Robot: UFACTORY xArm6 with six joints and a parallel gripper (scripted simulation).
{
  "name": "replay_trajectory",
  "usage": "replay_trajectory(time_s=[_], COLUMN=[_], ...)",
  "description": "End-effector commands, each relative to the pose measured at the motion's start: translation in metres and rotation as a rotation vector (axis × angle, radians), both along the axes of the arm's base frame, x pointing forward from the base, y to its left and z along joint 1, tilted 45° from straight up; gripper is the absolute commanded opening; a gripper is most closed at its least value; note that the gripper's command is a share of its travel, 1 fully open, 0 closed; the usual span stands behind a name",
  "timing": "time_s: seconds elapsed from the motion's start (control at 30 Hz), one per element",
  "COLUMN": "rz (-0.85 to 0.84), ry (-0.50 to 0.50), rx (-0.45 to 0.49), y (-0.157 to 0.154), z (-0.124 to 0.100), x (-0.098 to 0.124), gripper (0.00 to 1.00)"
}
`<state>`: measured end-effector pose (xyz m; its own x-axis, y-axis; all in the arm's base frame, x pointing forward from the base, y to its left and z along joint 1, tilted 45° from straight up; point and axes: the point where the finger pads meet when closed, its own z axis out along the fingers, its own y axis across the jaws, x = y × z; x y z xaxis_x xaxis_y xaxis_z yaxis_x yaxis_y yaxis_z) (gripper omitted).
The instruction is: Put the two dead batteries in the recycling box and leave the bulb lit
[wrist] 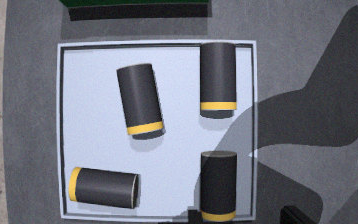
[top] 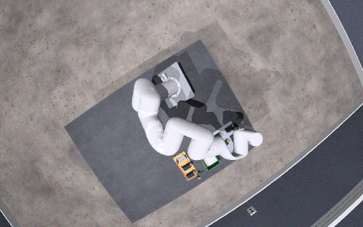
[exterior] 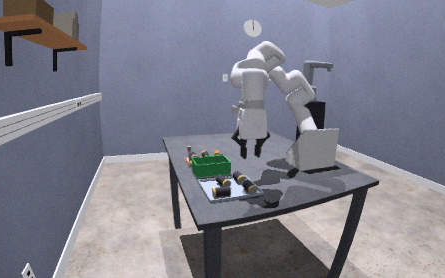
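Note:
Several dark batteries with yellow end bands lie on a white tray (wrist: 155, 132), also seen at the table's front (exterior: 230, 190). One battery (wrist: 140, 99) lies tilted near the middle, one (wrist: 218, 80) at the top right, one (wrist: 104, 187) at the bottom left and one (wrist: 218, 185) at the bottom right. The green recycling box (exterior: 211, 166) stands upright just behind the tray; its edge shows in the wrist view (wrist: 135, 4). The orange battery holder (top: 184, 163) sits beyond the box. My gripper (exterior: 250, 147) hangs well above the table, over the tray's right side, open and empty.
A grey block (exterior: 314, 149) stands on the table's right side beside the arm's base. The tray and the box sit close to the table's left edge. The arm casts a shadow over the tray's right part.

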<state>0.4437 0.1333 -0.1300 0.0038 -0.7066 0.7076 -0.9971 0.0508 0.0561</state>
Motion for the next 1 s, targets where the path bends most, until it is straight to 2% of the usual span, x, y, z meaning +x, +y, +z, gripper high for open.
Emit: replay_trajectory(time_s=[0.0,0.07,0.17,0.27,0.63,0.8,0.97], rz=[-0.001,-0.001,-0.001,-0.001,0.026,0.113,0.126], ry=[-0.005,-0.005,-0.005,-0.005,0.022,0.109,0.122], rx=[0.003,0.003,0.003,0.003,0.006,0.015,0.016], y=[-0.019,-0.019,-0.043,-0.056,-0.057,-0.057,-0.057], z=[0.021,0.021,0.042,0.054,0.055,0.055,0.055], x=[0.027,0.027,0.054,0.069,0.071,0.071,0.071], gripper=[0.51,0.51,0.51,0.51,0.51,0.51,0.51])
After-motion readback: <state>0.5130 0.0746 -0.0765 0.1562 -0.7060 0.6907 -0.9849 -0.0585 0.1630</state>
